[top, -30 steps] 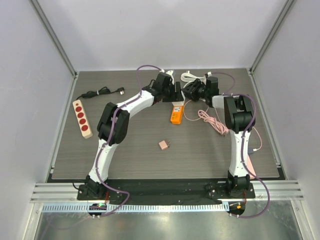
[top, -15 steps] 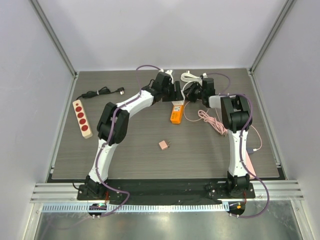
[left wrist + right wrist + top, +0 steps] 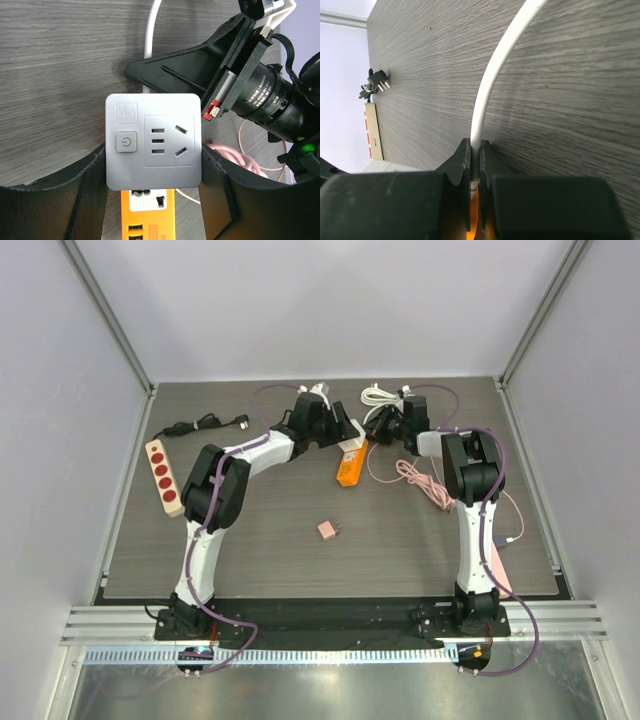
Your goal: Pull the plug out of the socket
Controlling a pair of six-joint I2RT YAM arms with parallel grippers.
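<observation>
Leftmost, a wooden strip (image 3: 165,477) with red sockets lies well apart from the work. Toward the middle, the left gripper (image 3: 152,170) clamps the grey plug (image 3: 152,142) by two sides. The plug sits over the far end of the orange power strip (image 3: 145,215); whether its pins are seated cannot be told. Just right, the right gripper (image 3: 474,150) pinches the white cable (image 3: 492,85) beside the orange power strip. A pink cable (image 3: 425,485) lies further right.

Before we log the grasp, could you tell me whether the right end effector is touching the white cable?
Touching. In the right wrist view the right end effector pinches the white cable between both fingers, no gap visible.
</observation>
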